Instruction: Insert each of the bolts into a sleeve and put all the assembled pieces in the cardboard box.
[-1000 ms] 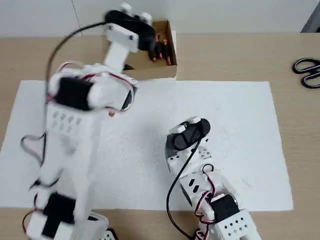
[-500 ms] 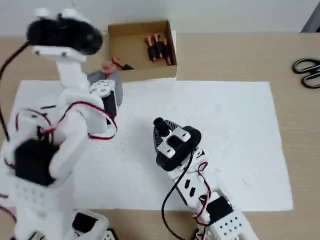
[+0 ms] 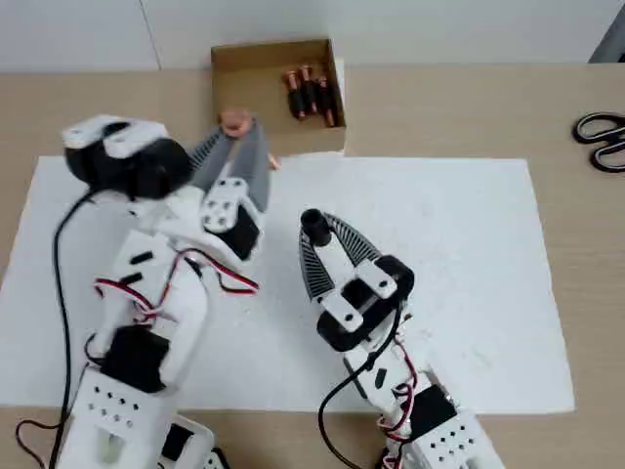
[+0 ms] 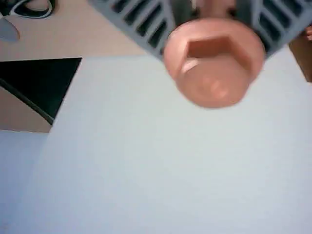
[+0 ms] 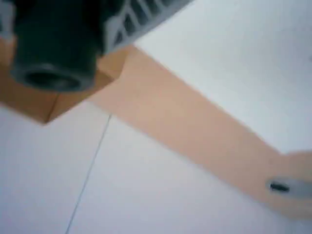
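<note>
Two pincers each grip one part above the white paper sheet (image 3: 459, 254) that covers the worktop (image 3: 449, 107). The left pincer (image 3: 232, 139) is clenched on a copper-coloured bolt (image 3: 234, 122), held just in front of the cardboard box (image 3: 250, 88), over the paper's far edge. The bolt's hexagonal head faces up toward the high camera and also toward the left wrist camera (image 4: 214, 63), so its long axis runs back between the grey fingers (image 4: 131, 19); the shank is partly hidden. The right pincer (image 3: 317, 242) grasps a black sleeve (image 3: 313, 226) near the middle of the paper, well apart from the bolt. The sleeve stands roughly upright, its round end showing from above, and its open bore is turned toward the right wrist camera (image 5: 51, 48). Inside the box, several assembled pieces (image 3: 311, 93) lie together against the right-hand wall, their long axes running roughly front to back. Scissors (image 3: 601, 140) rest on the worktop's right edge.
</note>
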